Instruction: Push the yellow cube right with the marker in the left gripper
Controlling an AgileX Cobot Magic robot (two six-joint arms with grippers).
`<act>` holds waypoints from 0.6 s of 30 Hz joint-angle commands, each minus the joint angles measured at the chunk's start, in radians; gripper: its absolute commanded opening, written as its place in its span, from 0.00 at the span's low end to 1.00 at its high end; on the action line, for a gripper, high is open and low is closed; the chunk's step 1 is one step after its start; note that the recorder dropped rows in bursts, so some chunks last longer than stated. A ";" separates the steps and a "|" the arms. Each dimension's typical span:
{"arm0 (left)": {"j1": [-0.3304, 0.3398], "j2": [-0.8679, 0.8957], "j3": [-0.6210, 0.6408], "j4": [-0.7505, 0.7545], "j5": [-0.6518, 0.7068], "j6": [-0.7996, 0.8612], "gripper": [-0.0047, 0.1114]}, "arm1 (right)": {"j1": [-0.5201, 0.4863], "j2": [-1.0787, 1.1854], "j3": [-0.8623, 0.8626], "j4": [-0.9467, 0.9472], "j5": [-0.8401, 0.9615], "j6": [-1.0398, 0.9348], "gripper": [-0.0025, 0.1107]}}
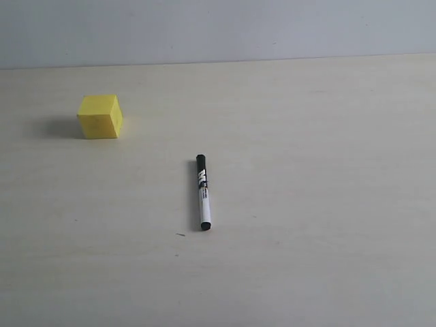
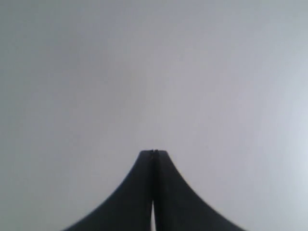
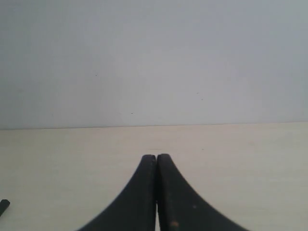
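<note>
Yellow thing: the yellow cube sits flat on the pale counter. It is toward the far edge and well over to the left of the exterior view. Nothing touches it.
Its shadow: we see it fall on the side turned away from the marker.
White-and-black thing: the marker lies flat near the middle of the counter that we see. It is well apart from the cube and closer to the near edge than the cube is.
Its lie: almost square to the far edge, with one black end toward that edge and the other toward the near edge. There is a black label on the white barrel.
Left end effector: the left end effector is closed. Its two black fingers are pressed together up to the tips, and it grips nothing.
Left arm pose: we see only the fingers, held out against the plain grey wall. We cannot tell how the joints stand.
Right end effector: the right end effector is closed too, its tips touching with nothing held.
Right arm pose: its fingers reach well above the counter and roughly level across it, toward the far edge where it meets the wall.
Exterior view: neither arm shows there.
Unclear: a small black tip is cut off by the frame in the right wrist view. We cannot tell what it is.
</note>
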 commanded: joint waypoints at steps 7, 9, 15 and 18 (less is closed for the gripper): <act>0.000 0.708 -0.947 0.453 0.714 0.106 0.04 | -0.006 -0.006 0.005 -0.002 -0.002 -0.001 0.02; 0.000 0.794 -1.040 0.539 0.865 0.213 0.04 | -0.006 -0.006 0.005 -0.002 -0.002 -0.001 0.02; 0.000 1.100 -1.237 0.550 1.317 0.146 0.04 | -0.006 -0.006 0.005 -0.002 -0.002 -0.001 0.02; 0.000 1.273 -1.318 0.433 1.479 0.159 0.05 | -0.006 -0.006 0.005 -0.002 -0.002 -0.001 0.02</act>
